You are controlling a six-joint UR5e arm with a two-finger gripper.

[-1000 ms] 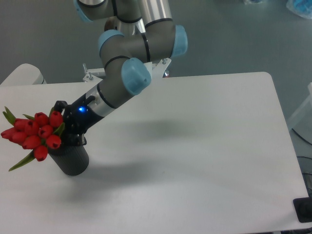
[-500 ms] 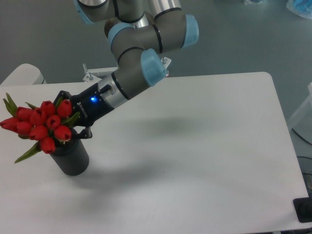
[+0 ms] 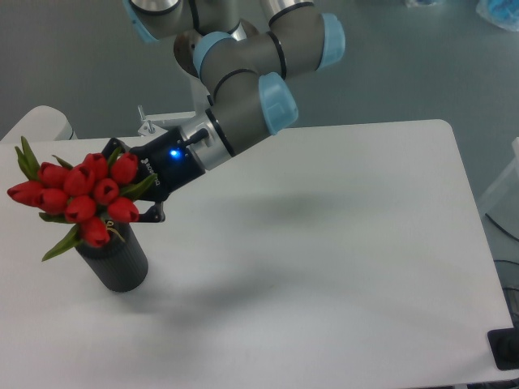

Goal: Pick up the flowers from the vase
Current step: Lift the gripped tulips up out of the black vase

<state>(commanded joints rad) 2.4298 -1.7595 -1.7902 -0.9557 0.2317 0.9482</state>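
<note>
The flowers (image 3: 81, 196), a tight bunch of red tulip buds with green leaves, sit tilted to the left just above the mouth of the vase (image 3: 115, 262), a short dark ribbed cylinder standing on the white table at the left. My gripper (image 3: 134, 190) reaches in from the upper right and is shut on the bunch just behind the buds. The stems below the buds are hidden by the bunch and the vase's rim.
The white table (image 3: 324, 243) stretches to the right and front of the vase. A small metal bracket (image 3: 150, 124) sits at the table's back edge behind my arm. A dark object (image 3: 507, 348) lies at the front right corner.
My gripper has moved up and to the right with the flowers in it. The bunch has risen and stands higher above the vase's mouth.
</note>
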